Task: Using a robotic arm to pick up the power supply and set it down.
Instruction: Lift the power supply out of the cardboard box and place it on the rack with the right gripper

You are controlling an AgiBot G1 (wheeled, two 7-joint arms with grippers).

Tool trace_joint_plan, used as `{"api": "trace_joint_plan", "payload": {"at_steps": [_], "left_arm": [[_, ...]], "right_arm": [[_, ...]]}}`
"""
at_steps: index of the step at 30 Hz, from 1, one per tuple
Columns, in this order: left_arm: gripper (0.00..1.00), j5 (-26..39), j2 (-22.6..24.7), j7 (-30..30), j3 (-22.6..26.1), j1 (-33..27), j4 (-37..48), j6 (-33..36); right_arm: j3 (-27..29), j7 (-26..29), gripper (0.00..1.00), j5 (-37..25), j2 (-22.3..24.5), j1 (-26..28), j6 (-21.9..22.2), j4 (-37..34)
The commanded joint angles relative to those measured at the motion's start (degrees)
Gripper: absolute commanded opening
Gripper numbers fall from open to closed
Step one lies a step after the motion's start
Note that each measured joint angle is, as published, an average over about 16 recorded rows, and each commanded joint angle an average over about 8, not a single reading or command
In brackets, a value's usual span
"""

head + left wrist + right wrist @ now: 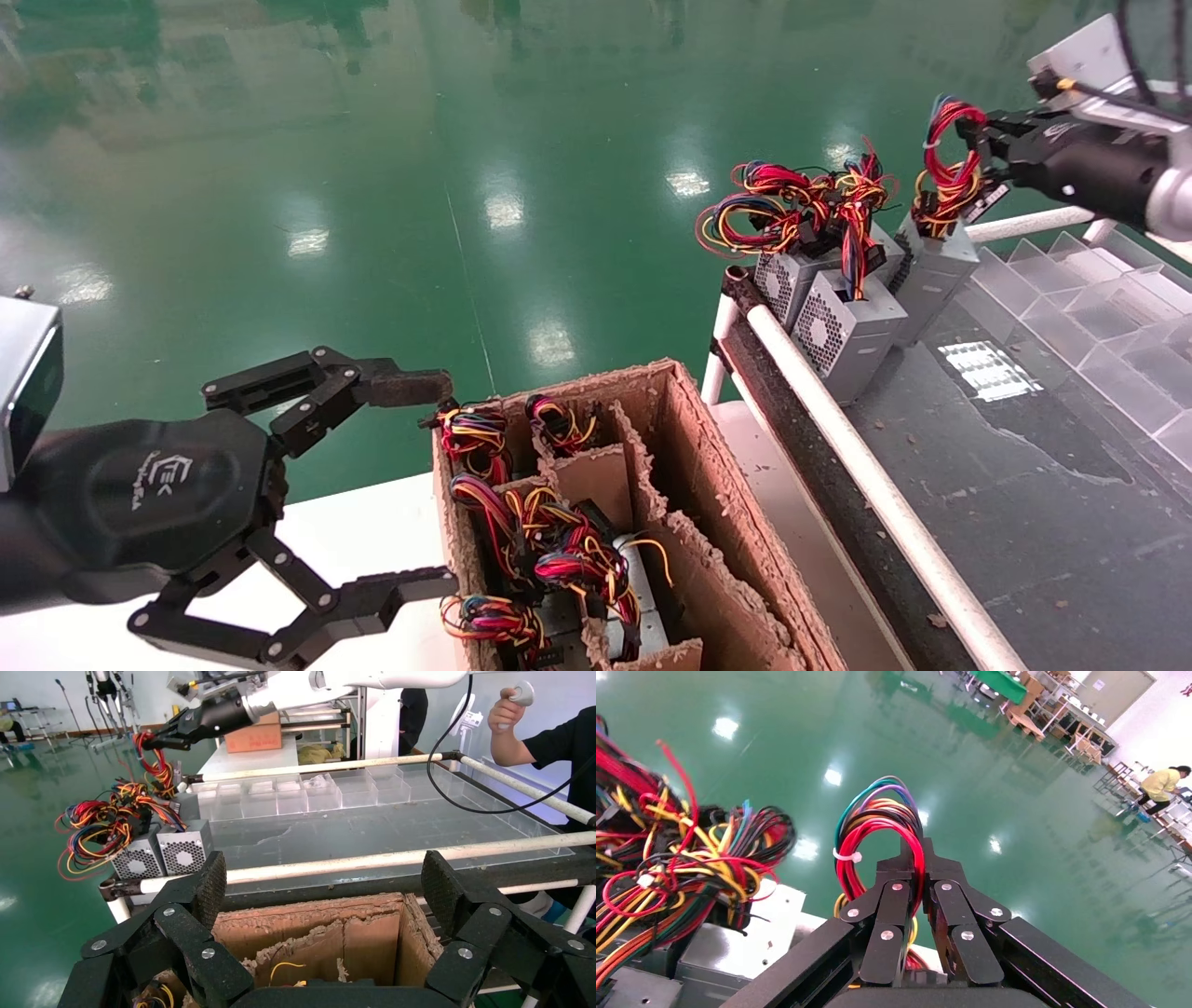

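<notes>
- The left black pincer [424,485] with a white logo hangs wide open, holding nothing, beside a brown cardboard box [717,522] with dividers full of wire bundles.
- Two grey metal boxes [819,312] with wide wire bunches stand at the dark tabletop's [1024,503] edge.
- The small grey metal power supply [936,270] stands just beside them.
- The right black pincer [973,140] is squeezed tight on its red, yellow and orange wires [877,822].

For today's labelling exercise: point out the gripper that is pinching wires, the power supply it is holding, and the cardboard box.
right gripper [978,140], head view, between its closed fingertips.
power supply [936,270], head view, on its grey metal side.
cardboard box [694,438], head view, on its inner right wall.
</notes>
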Motion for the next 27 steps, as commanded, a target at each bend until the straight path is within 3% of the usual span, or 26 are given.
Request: {"api": "trace_joint_plan", "payload": {"at_steps": [1, 27], "left_arm": [[1.00, 0.0, 0.0, 0.0, 0.0, 0.0, 0.0, 0.0], [1.00, 0.0, 0.0, 0.0, 0.0, 0.0, 0.0, 0.0]], "right_arm": [[-0.2, -0.5, 0.00, -0.3, -0.8, -0.2, 1.0, 0.0], [0.8, -7.8, 0.00, 1.2, -6.5, -4.1, 6.6, 1.0]]}}
